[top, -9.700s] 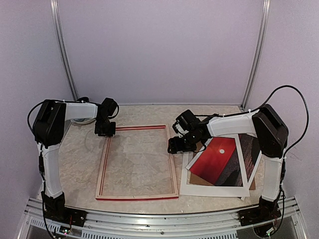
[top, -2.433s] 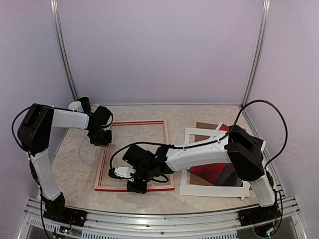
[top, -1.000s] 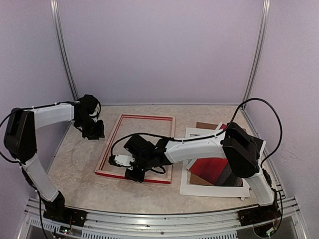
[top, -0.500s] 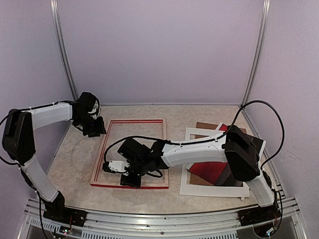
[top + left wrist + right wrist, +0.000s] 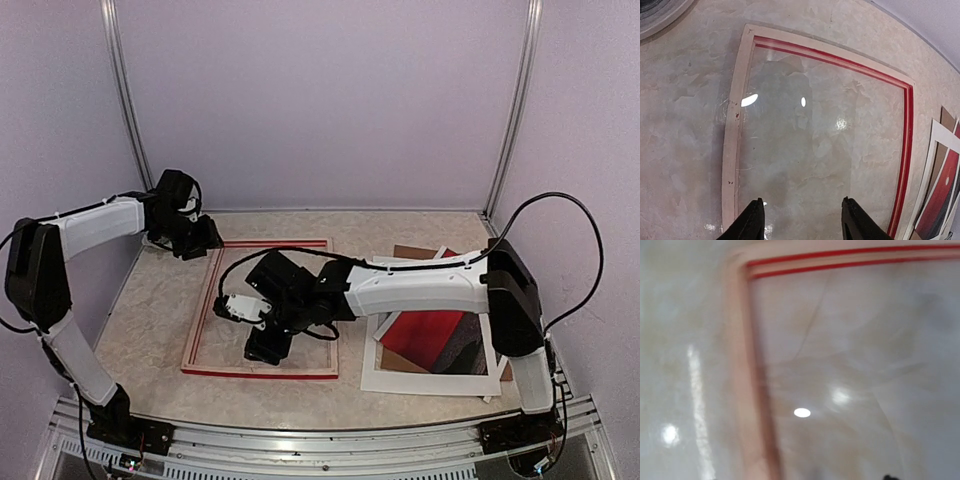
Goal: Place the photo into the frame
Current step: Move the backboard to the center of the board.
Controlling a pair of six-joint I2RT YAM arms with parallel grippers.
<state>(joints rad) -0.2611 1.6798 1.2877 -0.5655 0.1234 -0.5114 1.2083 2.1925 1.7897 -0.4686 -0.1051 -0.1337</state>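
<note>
Lying flat on counter point(image 5: 420, 230) for loading: frame point(image 5: 260, 372). Photo point(image 5: 425, 330) waiting beside. Left hand point(image 5: 802, 220) spread, empty; right hand point(image 5: 268, 345) opening, empty.

The large rectangular red-faced wooden frame point(image 5: 260, 372) lies flat on the stone-patterned table point(image 5: 160, 320), left of the rectangular sunset photo point(image 5: 420, 335), which overlaps a white mat point(image 5: 430, 383).

We see one corner of the frame point(image 5: 747, 390), blurred: a pale wood side runs down the left, and two red lines run along the top. Inside it lies what seems to be a clear pane point(image 5: 865, 340), with bright glints point(image 5: 801, 413) on it. Marbled tabletop point(image 5: 680, 340) shows outside the corner.
</note>
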